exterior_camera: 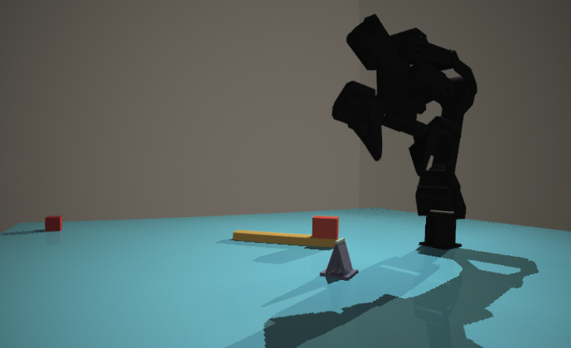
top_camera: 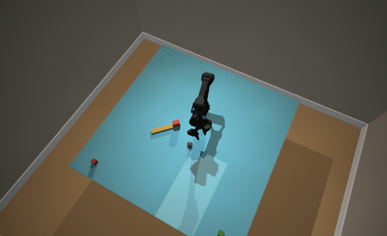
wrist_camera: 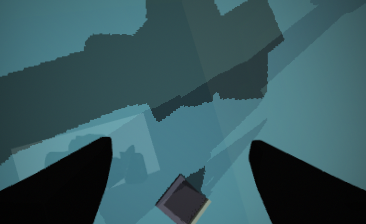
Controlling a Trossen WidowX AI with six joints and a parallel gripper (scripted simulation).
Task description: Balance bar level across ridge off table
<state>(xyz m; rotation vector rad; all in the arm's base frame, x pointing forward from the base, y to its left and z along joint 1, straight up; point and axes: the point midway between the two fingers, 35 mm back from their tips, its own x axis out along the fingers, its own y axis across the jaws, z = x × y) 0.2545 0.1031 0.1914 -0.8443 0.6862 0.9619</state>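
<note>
The yellow bar (top_camera: 162, 129) (exterior_camera: 274, 239) lies flat on the blue table (top_camera: 124, 152) (exterior_camera: 148, 293), with a red block (top_camera: 176, 123) (exterior_camera: 325, 228) on its end nearer the arm. The small grey ridge (top_camera: 189, 145) (exterior_camera: 340, 261) (wrist_camera: 184, 201) stands on the table apart from the bar, narrow at its top; it shows at the bottom of the wrist view, low between the fingers. My gripper (top_camera: 201, 136) (wrist_camera: 182, 147) is open and empty, pointing down high above the table, near the ridge. The bar is outside the wrist view.
A loose dark red cube (top_camera: 94, 162) (exterior_camera: 53, 224) lies near the table's left corner in the top view. A green cube (top_camera: 221, 232) is at that view's bottom edge. The arm's shadow falls across the table beside the ridge.
</note>
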